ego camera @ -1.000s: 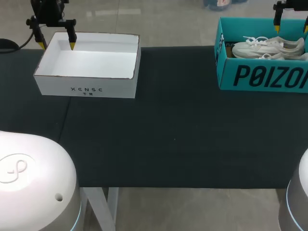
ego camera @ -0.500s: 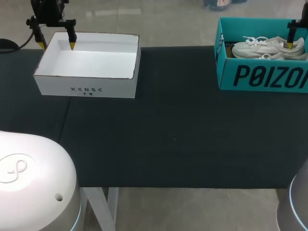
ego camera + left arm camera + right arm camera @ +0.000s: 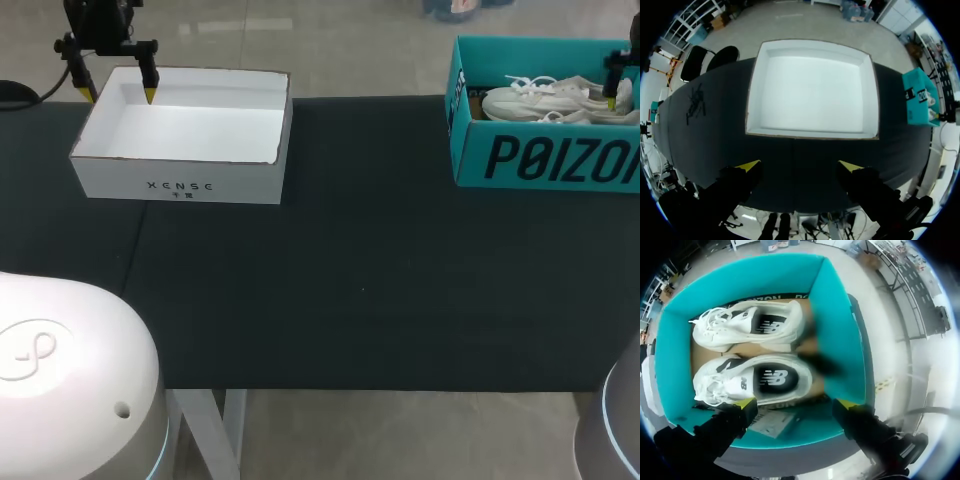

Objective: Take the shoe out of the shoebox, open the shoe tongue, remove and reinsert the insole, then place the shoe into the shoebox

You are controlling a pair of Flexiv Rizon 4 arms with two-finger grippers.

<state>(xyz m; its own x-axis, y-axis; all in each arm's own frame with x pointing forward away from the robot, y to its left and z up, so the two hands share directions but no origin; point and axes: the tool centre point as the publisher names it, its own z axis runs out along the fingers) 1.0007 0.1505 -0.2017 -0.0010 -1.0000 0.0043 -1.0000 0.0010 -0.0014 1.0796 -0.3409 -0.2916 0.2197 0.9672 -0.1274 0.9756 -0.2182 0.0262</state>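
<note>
Head cam: fixed, high, behind the robot, tilted down over the dark worktop (image 3: 380,260). Widest and farthest view; takes in the white box (image 3: 185,130) at far left and the teal shoebox (image 3: 545,160) at far right, partly cut off.

Left wrist cam: looks down along the left claw (image 3: 799,165) onto the white box from above. Fairly near, whole box seen; the shoebox shows small, well apart beside it.

Right wrist cam: looks straight down along the right claw (image 3: 795,403) into the shoebox. Nearest view; two white shoes (image 3: 757,382) seen from on top.

Overlap: shoebox in all three views; white box in head and left wrist; shoes in head and right wrist.
</note>
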